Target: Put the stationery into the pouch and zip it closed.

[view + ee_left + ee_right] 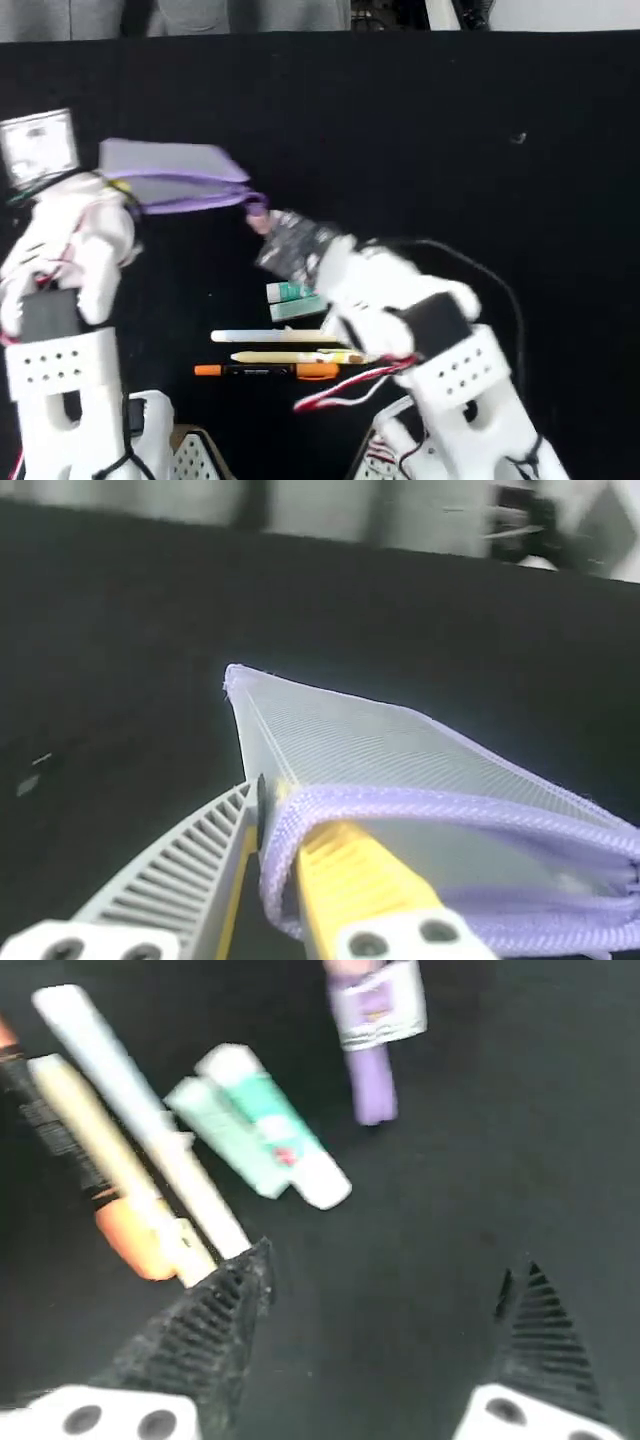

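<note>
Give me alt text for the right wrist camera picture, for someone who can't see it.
The right gripper hangs open above a black table, holding nothing. On the table lie two green-and-white tubes, a pale pen, a cream pen and an orange-tipped marker.

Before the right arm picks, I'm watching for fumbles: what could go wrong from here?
The pens lie packed side by side, so the open right jaws might grab two or roll one away. The left jaws pinch only the rim of the pouch; it might slip free or sag shut.
</note>
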Action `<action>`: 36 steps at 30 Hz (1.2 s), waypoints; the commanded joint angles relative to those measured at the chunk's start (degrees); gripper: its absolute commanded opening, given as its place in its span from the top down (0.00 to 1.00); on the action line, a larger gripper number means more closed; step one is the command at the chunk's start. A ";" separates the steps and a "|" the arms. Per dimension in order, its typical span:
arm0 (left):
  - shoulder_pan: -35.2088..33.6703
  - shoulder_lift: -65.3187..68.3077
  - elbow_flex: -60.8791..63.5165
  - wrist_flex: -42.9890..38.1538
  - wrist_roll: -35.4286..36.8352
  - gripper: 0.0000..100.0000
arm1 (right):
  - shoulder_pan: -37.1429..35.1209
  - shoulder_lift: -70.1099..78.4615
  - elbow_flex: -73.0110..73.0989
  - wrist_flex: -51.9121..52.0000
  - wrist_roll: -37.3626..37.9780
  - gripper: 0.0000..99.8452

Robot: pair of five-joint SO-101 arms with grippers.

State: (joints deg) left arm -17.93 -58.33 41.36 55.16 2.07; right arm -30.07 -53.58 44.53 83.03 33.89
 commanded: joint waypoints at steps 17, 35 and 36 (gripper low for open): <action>-36.88 -1.67 2.24 -5.98 -4.92 0.97 | -21.19 33.71 -1.01 -23.03 -6.15 0.66; -39.69 -1.67 8.13 -10.11 -7.12 0.97 | -21.10 63.34 -16.48 -28.66 -6.77 0.67; -39.69 -1.67 8.13 -10.11 -7.12 0.97 | -21.10 64.40 -18.07 -27.16 -6.77 0.70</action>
State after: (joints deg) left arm -56.88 -58.86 50.33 46.37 -4.35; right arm -52.48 8.84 31.25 54.29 27.74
